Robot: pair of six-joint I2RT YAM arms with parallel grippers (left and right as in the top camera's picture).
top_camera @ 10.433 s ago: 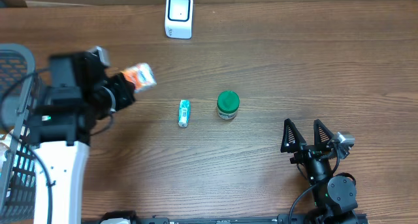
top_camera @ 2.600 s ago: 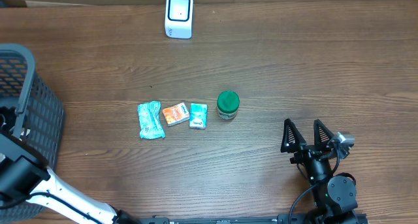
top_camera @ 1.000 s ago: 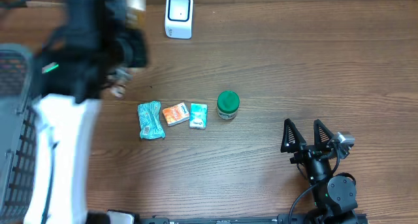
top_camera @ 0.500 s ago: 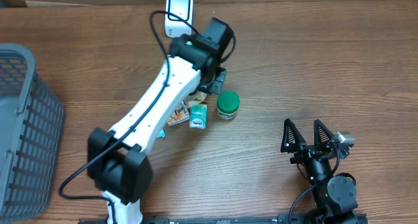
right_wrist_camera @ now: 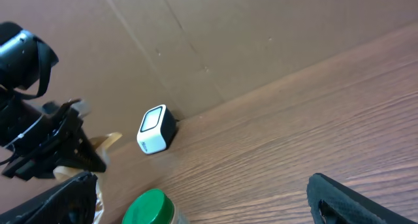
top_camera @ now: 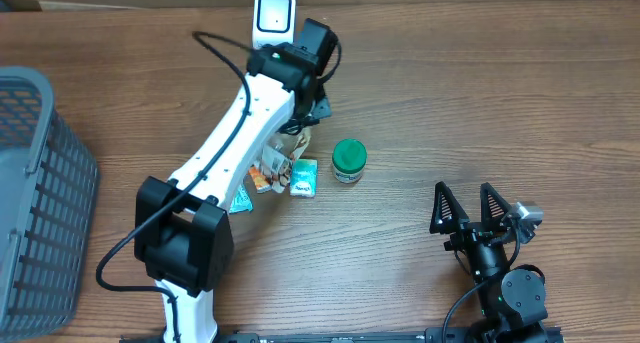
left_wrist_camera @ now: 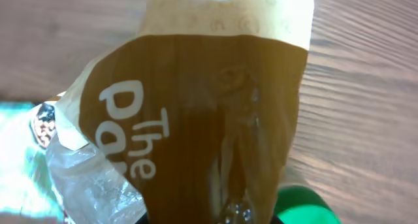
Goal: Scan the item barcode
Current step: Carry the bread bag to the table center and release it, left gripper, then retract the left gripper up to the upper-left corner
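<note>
Surface [top_camera: 500, 103]: brown wood-grain board, flat and matte, giving little glare.
Basket [top_camera: 40, 183]: grey plastic lattice with stiff walls, at the far left edge, well apart from everything else.
Left tool [top_camera: 312, 108]: nearly closed on the held packet, pinching it near one end. It is raised above the surface, just in front of the scanner.
Right tool [top_camera: 463, 191]: fingers spread wide and holding nothing, parked at the near right.
Held packet [left_wrist_camera: 215, 119]: brown and tan printed film pouch with white lettering, creased and glossy. It hangs from the left tool between the scanner and the jar.
Handling: probably light, soft and slippery. The film likely buckles and swings, so a barcode panel could wrinkle or tilt away from the reader.
Where to hold: best at a flat sealed edge, with the printed face left uncovered. Where the barcode sits cannot be told.
Scanner [top_camera: 274, 23]: small white rounded block of hard plastic with a pale, dark-rimmed window, at the far edge.
Jar [top_camera: 349, 160]: round and rigid with a green lid, standing upright.
Loose packets [top_camera: 303, 178]: small crinkly teal and orange sachets lying flat beside the jar, partly under the arm.
</note>
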